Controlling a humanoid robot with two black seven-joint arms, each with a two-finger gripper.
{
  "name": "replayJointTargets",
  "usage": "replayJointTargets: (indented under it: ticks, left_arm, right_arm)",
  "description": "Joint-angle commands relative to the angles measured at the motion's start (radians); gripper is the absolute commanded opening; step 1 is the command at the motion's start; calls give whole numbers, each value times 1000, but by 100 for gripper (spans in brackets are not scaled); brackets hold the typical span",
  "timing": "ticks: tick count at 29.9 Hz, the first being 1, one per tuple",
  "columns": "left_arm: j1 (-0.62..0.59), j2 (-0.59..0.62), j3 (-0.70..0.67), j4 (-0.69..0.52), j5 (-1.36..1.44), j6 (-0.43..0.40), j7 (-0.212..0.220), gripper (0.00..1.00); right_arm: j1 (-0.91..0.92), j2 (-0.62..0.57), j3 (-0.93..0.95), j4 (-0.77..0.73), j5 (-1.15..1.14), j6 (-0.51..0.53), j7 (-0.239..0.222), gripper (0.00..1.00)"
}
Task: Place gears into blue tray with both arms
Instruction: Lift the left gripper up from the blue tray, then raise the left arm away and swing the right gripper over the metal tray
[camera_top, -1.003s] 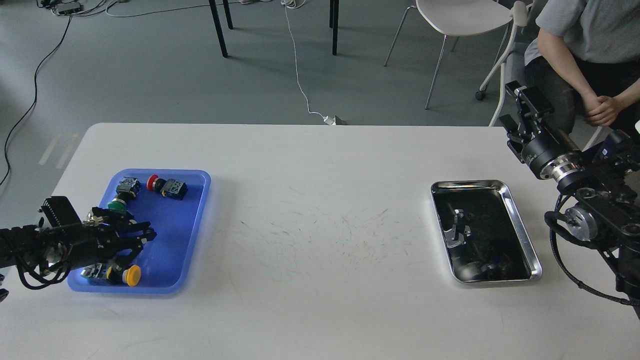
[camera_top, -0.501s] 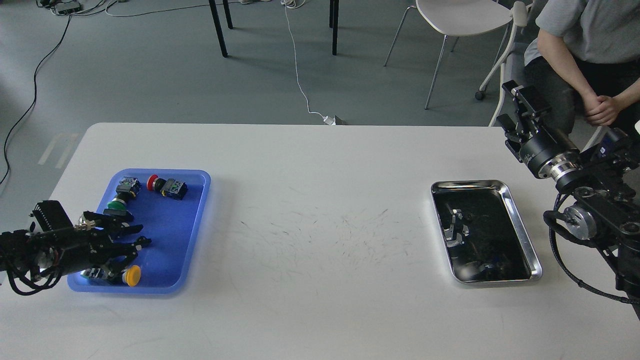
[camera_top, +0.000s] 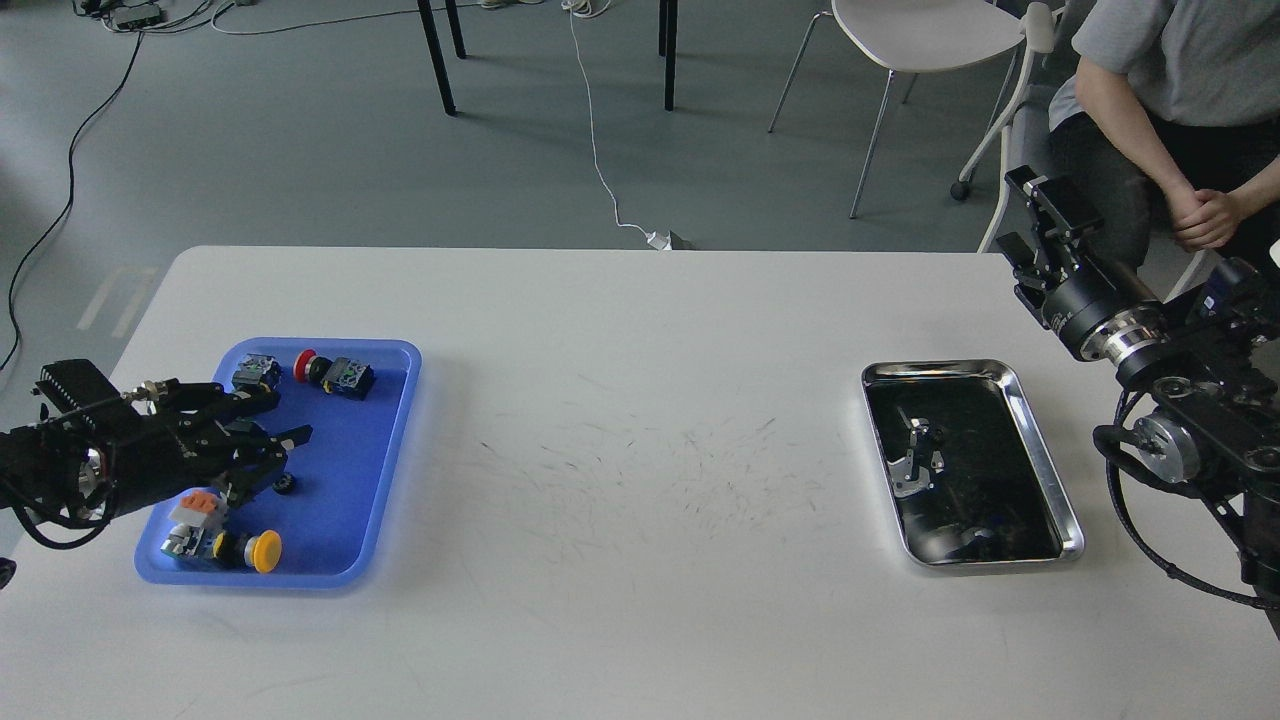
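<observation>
The left gripper (camera_top: 285, 432) is hovering spread open over the blue tray (camera_top: 385, 455), a gear (camera_top: 286, 485) lying just beneath. Lifting straight up should avoid nudging it; I cannot tell the right gripper's (camera_top: 1030, 225) state.

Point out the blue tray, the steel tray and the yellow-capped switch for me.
blue tray (camera_top: 385, 470), head view, bare floor near its right rim.
steel tray (camera_top: 1040, 440), head view, its shiny right rim.
yellow-capped switch (camera_top: 265, 551), head view, middle of its yellow cap.

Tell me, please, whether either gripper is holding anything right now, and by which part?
Neither: the left gripper is open above the blue tray; the right gripper looks empty.
</observation>
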Motion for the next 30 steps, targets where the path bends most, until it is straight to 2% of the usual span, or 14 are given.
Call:
replayJointTargets:
  ticks: [1, 3, 6, 16, 22, 25, 30]
  left_arm:
    - [-70, 9, -7, 9, -181, -32, 0, 60]
    - [-102, 12, -22, 9, -244, -66, 0, 62]
    - [-129, 14, -58, 9, -346, -95, 0, 70]
    - [-122, -2, -163, 47, -609, -103, 0, 77]
    - [-124, -93, -229, 163, -858, -132, 0, 79]
    - [-122, -136, -254, 252, -993, -150, 0, 84]
    - [-129, -204, -263, 358, -1091, -175, 0, 85]
  right_arm:
    - [12, -52, -62, 3, 0, 25, 0, 94]
    - [26, -68, -96, 8, 2, 36, 0, 94]
    - [43, -74, -165, 14, 2, 68, 0, 94]
    - [244, -298, -505, 72, -14, 259, 0, 94]
    - [374, -355, -680, 94, -70, 345, 0, 94]
    - [399, -358, -707, 95, -156, 376, 0, 94]
    - [445, -358, -708, 84, -383, 402, 0, 94]
